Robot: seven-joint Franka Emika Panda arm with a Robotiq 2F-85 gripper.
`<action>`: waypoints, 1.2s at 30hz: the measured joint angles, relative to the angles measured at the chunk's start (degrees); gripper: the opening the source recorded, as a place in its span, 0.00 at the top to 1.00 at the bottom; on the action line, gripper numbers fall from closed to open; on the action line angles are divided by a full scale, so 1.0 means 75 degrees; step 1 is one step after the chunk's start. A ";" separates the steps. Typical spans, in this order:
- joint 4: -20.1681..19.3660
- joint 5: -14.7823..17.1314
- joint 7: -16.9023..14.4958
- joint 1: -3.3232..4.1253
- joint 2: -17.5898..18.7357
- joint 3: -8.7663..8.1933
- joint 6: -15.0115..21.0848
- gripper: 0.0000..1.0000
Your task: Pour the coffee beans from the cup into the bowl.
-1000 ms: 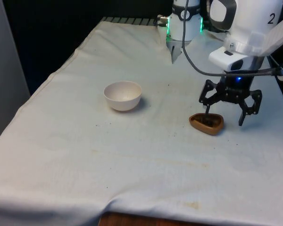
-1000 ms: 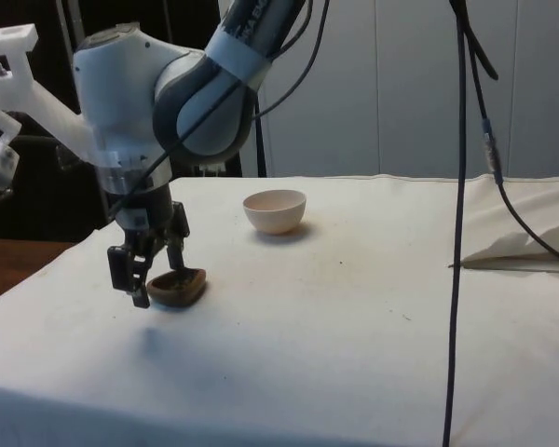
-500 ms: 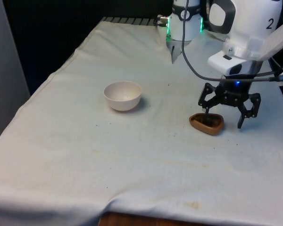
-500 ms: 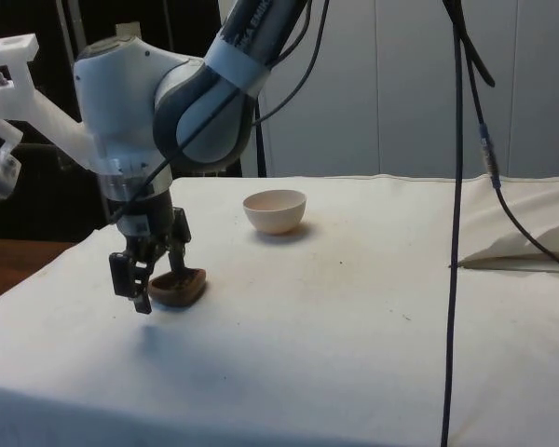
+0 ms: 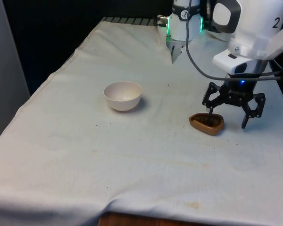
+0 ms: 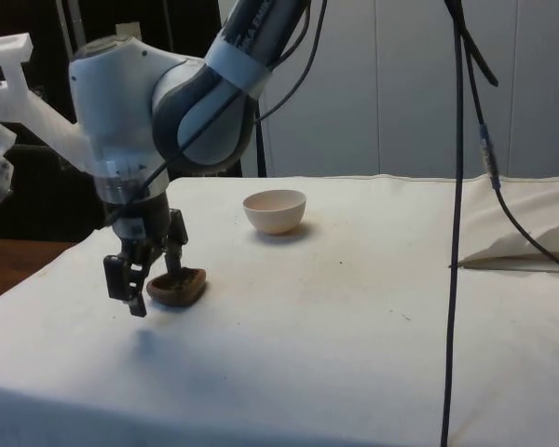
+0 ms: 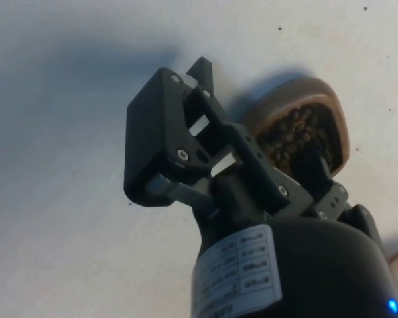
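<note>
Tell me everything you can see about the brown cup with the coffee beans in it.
The small brown cup is shallow, with a rounded, slightly pointed outline and a smooth, wood-like or ceramic look. It sits upright on the white tablecloth, toward the front view's right, well apart from the white bowl. Dark coffee beans fill it. The black gripper is open and hangs over it, one finger reaching down at the cup's rim, the other out to the cup's right.

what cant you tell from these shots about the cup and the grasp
- Front view: the end effector is open; whether a finger touches the cup rim is too small to tell.
- Wrist view: the end effector's body covers part of the cup and its coffee beans.
- Side view: the bowl wall hides its inside.
</note>
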 measured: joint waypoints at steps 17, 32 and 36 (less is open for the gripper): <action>0.0038 -0.0107 0.0168 0.0000 0.0076 0.0038 0.0008 0.05; 0.0038 -0.0107 0.0168 0.0000 0.0076 0.0038 0.0008 0.91; 0.0038 -0.0107 0.0168 0.0000 0.0076 0.0038 0.0008 1.00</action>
